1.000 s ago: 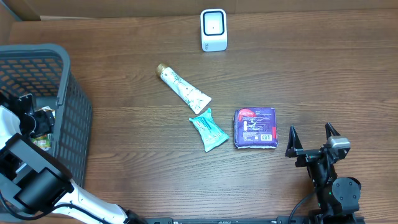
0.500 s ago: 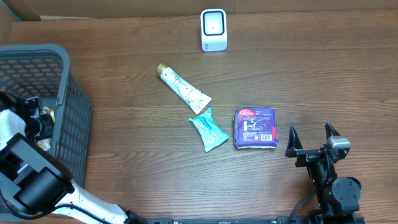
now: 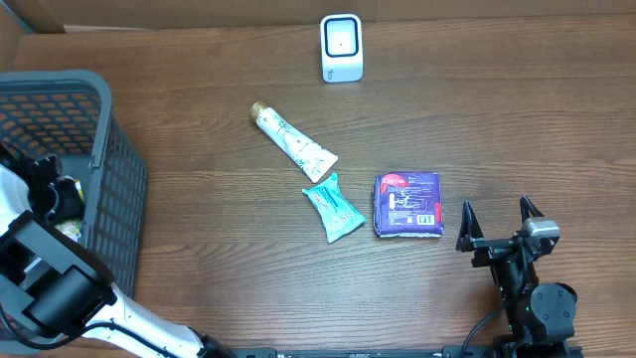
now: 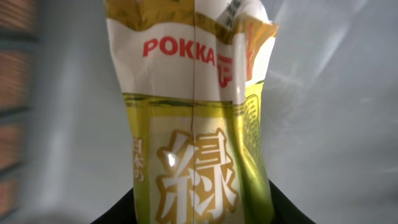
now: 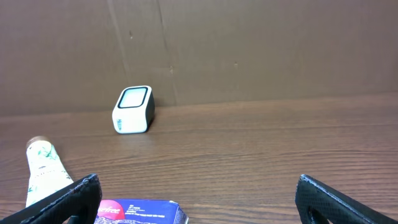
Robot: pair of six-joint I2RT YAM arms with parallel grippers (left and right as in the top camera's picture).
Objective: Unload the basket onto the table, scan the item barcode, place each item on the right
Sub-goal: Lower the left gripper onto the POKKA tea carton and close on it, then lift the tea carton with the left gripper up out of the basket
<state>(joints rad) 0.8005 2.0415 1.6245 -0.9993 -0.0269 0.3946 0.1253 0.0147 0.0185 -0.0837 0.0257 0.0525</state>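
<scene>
Left fingers (image 4: 118, 214) look clamped on the yellow-green POKKA tea pouch (image 4: 193, 124), probably soft, light and slippery, best pinched mid-body; right fingers (image 5: 68, 196) spread apart.

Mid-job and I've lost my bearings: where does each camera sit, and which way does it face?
Overhead: fixed above the table, looking down on basket, tube, sachet, purple pack, scanner; left arm and right arm show.
Left wrist: inside the basket, close up on a yellow POKKA pack; the left jaws flank its lower end.
Right wrist: low near the table's front edge, facing the back wall; right jaws open at bottom corners.
Shared: overhead and right wrist both show scanner, tube, purple pack.
</scene>
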